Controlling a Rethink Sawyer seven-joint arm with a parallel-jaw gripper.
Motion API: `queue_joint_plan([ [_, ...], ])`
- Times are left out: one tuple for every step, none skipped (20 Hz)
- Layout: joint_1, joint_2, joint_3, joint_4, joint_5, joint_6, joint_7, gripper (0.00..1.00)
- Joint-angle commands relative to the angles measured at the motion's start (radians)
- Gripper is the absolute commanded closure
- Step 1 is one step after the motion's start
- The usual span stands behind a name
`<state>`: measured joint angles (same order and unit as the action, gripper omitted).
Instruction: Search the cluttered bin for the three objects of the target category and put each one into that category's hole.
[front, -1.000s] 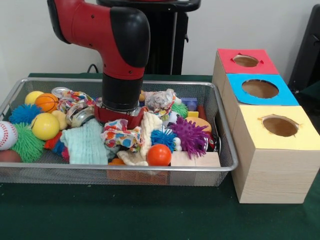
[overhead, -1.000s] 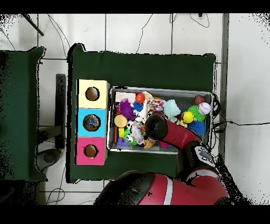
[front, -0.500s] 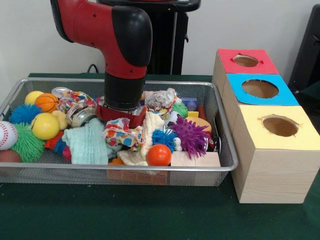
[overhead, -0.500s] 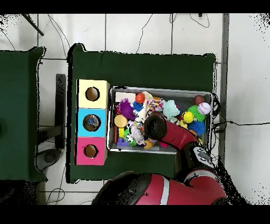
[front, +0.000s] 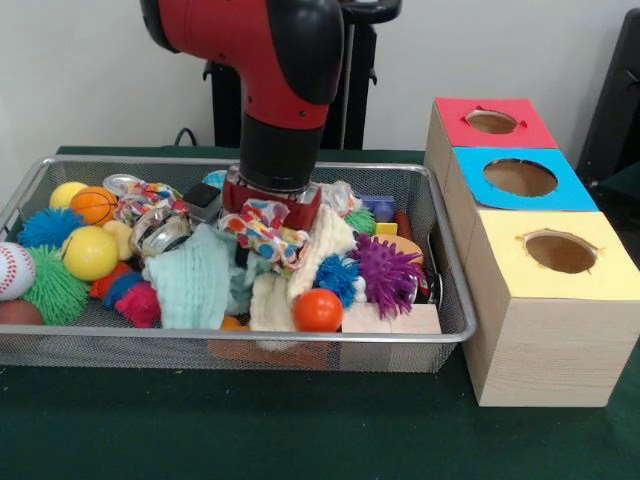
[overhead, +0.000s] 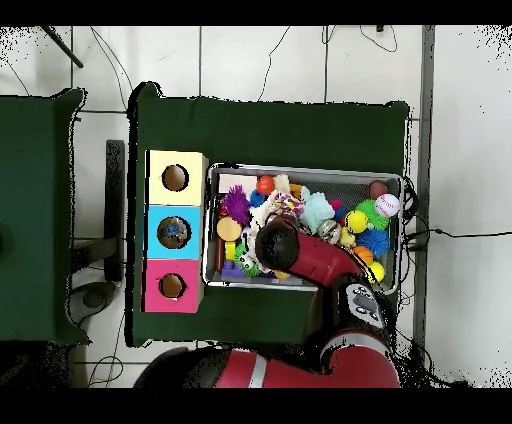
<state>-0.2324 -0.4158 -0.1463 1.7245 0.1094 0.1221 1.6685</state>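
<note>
Nothing of your gripper (front: 272, 205) below its red base can be seen in either view, so I cannot tell how it stands; it sits low among the clutter, right over a crumpled, colourfully printed cloth (front: 262, 228) and a cream cloth (front: 318, 245). Just beside these you have a mint cloth (front: 193, 285), a purple spiky ball (front: 385, 272) and an orange ball (front: 317, 310). A clear bottle (front: 157, 230) lies near the yellow ball (front: 90, 252). All this fills the wire bin (front: 452, 290). Beside the bin stand your red box (front: 490, 122), blue box (front: 520, 178) and yellow box (front: 555, 300), each with a round hole on top.
</note>
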Motion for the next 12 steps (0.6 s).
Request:
queue_joint_plan([
  [0.055, -0.039, 0.051, 0.114, 0.045, 0.204, 0.201, 0.0],
  [0.055, -0.033, 0.052, 0.107, 0.048, 0.206, 0.199, 0.0],
  [0.056, -0.028, 0.053, 0.1, 0.05, 0.207, 0.197, 0.0],
  [0.059, -0.027, 0.054, 0.1, 0.052, 0.206, 0.199, 0.0],
  [0.062, -0.025, 0.055, 0.1, 0.054, 0.204, 0.201, 0.0],
  [0.064, -0.02, 0.057, 0.097, 0.055, 0.202, 0.202, 0.0],
  [0.066, -0.019, 0.059, 0.096, 0.055, 0.2, 0.204, 0.0],
  [0.066, -0.014, 0.058, 0.09, 0.055, 0.199, 0.201, 0.0],
  [0.067, -0.01, 0.059, 0.087, 0.055, 0.197, 0.199, 0.0],
  [0.058, 0.001, 0.06, 0.075, 0.053, 0.196, 0.191, 0.0],
  [0.058, 0.004, 0.061, 0.072, 0.054, 0.195, 0.189, 0.0],
  [0.051, 0.005, 0.058, 0.069, 0.05, 0.197, 0.182, 0.0],
])
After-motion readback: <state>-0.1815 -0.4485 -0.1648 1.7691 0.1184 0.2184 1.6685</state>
